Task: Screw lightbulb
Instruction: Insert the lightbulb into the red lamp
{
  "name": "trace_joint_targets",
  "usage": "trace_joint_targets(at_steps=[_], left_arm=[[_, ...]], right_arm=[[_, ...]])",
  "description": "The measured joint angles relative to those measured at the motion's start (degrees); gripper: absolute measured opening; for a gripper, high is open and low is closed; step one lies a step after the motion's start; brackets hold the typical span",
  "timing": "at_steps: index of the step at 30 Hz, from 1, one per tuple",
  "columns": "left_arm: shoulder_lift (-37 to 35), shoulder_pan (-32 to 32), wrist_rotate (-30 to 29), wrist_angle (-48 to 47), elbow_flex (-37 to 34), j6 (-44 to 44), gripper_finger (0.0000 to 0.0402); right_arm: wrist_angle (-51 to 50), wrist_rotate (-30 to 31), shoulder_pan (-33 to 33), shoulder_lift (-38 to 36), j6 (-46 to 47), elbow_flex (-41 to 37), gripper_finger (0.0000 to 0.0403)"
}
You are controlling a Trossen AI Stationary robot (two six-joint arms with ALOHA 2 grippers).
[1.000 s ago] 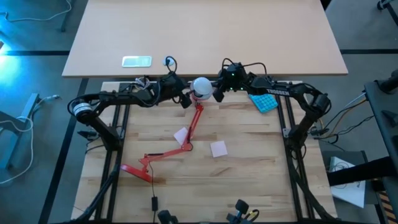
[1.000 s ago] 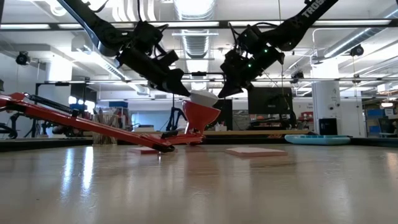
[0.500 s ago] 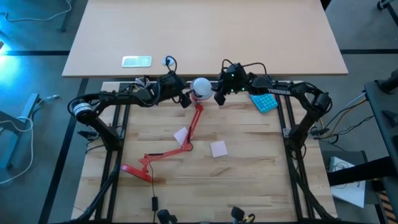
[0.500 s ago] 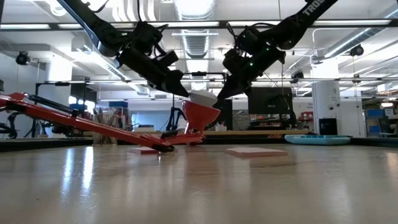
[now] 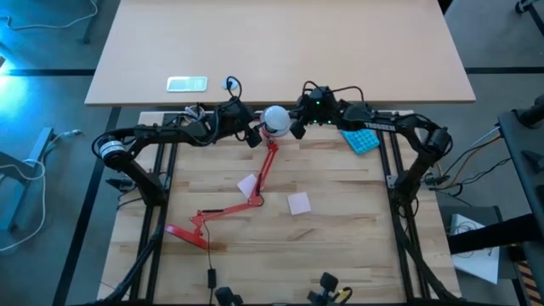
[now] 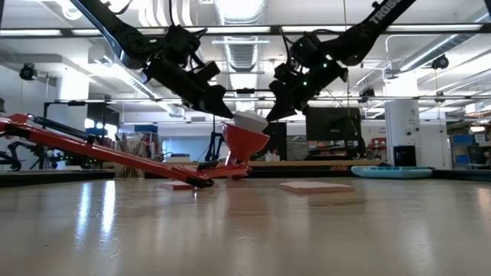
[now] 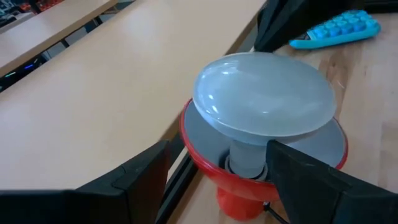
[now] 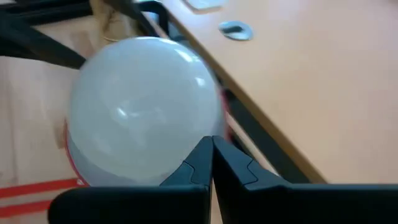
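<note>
High view: the lightbulb (image 5: 274, 117) sits in the red lamp's shade (image 6: 244, 141) at the far edge of the wooden desk (image 5: 340, 221), between the two claws. The left claw (image 5: 253, 133) reaches in from the left side and the right claw (image 5: 295, 127) from the right.

Left wrist view shows the left claw's fingers (image 7: 134, 177) spread wide apart, one on each side of the shade and the bulb's greyish neck (image 7: 247, 155); whether they touch the shade cannot be told. The bulb's white dome (image 7: 267, 96) stands above the shade's rim with its neck down in the socket.

Right wrist view shows the right claw's fingers (image 8: 233, 165) pressed together with nothing between them, their tips right at the side of the white dome; contact cannot be told for sure.

Low view has the bulb tilted in the red shade, the two claws coming down at it from either side, both raised off the desk.

Elsewhere on the desk, the red lamp's jointed arm (image 5: 259, 174) runs toward the near left to its base (image 5: 183, 233). Two pink sticky notes (image 5: 298, 203) lie beside the arm, and a blue ice cube tray (image 5: 360, 138) lies near the right arm.
</note>
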Motion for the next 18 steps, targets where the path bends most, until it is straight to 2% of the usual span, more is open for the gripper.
trace_joint_targets(at_steps=[5, 18], left_arm=[[-0.1, 0.0, 0.0, -0.1, 0.0, -0.1, 0.0258], [-0.1, 0.6, 0.1, -1.3, 3.3, 2.6, 0.0258]], right_arm=[[0.5, -4.6, -0.3, 2.2, 0.5, 0.1, 0.0002], [-9.1, -5.2, 1.9, -2.0, -0.4, 0.0, 0.0002]])
